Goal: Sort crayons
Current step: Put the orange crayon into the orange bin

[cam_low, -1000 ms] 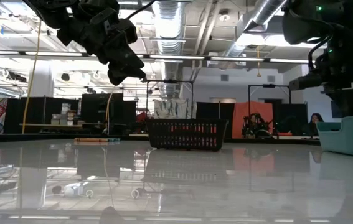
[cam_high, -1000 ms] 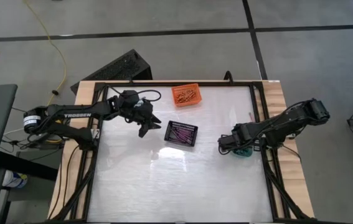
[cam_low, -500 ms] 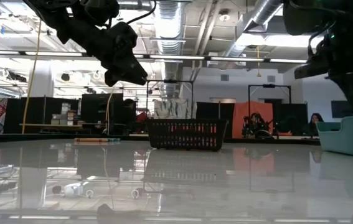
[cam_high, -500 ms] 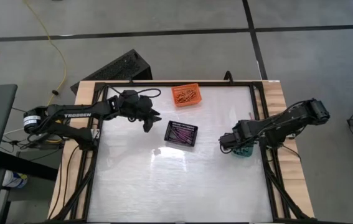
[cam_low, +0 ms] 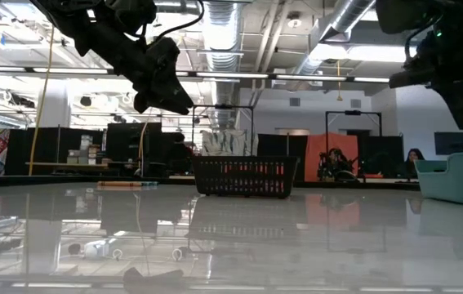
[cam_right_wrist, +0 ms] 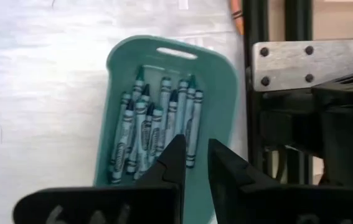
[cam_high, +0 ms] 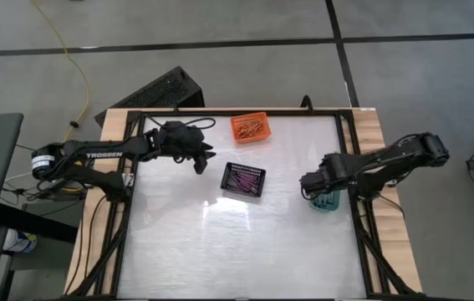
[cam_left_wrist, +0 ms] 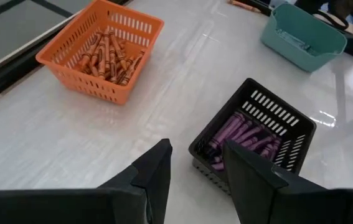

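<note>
Crayons sorted by colour — both arms lifted off the table point(cam_high: 245, 242).

Each basket takes one colour: orange basket point(cam_left_wrist: 101, 50) with orange-red crayons point(cam_left_wrist: 111, 53), black basket point(cam_left_wrist: 254, 134) with purple crayons point(cam_left_wrist: 238, 137), teal basket point(cam_right_wrist: 164, 112) with teal-blue crayons point(cam_right_wrist: 157, 127) — thin paper-wrapped sticks lying loosely side by side. Left gripper point(cam_left_wrist: 195, 168) hovers near the black basket, fingers apart, empty; right gripper point(cam_right_wrist: 193, 163) hangs over the teal basket, nearly closed, nothing between.

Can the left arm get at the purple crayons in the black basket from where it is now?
Probably yes: the left pincer hangs open just short of the black basket, whose top is uncovered, with the purple crayons exposed.
</note>
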{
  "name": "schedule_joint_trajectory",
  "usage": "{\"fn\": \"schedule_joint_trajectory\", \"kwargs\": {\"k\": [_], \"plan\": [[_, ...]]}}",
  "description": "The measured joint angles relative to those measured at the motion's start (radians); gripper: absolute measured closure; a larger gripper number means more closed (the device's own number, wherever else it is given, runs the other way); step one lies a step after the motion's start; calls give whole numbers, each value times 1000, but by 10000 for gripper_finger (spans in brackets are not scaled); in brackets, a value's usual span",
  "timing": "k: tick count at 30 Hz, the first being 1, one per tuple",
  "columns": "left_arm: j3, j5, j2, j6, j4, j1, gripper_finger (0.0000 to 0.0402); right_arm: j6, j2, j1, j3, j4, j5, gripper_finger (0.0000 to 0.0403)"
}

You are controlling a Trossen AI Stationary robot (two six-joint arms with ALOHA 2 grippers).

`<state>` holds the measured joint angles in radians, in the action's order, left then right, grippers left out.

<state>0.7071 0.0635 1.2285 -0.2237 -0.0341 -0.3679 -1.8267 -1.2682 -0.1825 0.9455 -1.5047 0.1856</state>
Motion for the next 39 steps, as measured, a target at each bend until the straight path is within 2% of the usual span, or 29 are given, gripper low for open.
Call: {"fn": "schedule_joint_trajectory", "kwargs": {"k": [7,21,28,34,39], "plan": [[0,0,0,-1,0,0,270,-40,45,-27,0,-36,23,341],[0,0,0,-1,0,0,270,-7,54,-15,0,-62,48,341],[0,0,0,-1,0,0,270,132,54,47,0,-66,52,341],[0,0,0,-1,0,0,270,407,54,97,-1,-66,95,341],[0,0,0,-1,0,0,270,422,53,146,-2,-66,145,341]]}}
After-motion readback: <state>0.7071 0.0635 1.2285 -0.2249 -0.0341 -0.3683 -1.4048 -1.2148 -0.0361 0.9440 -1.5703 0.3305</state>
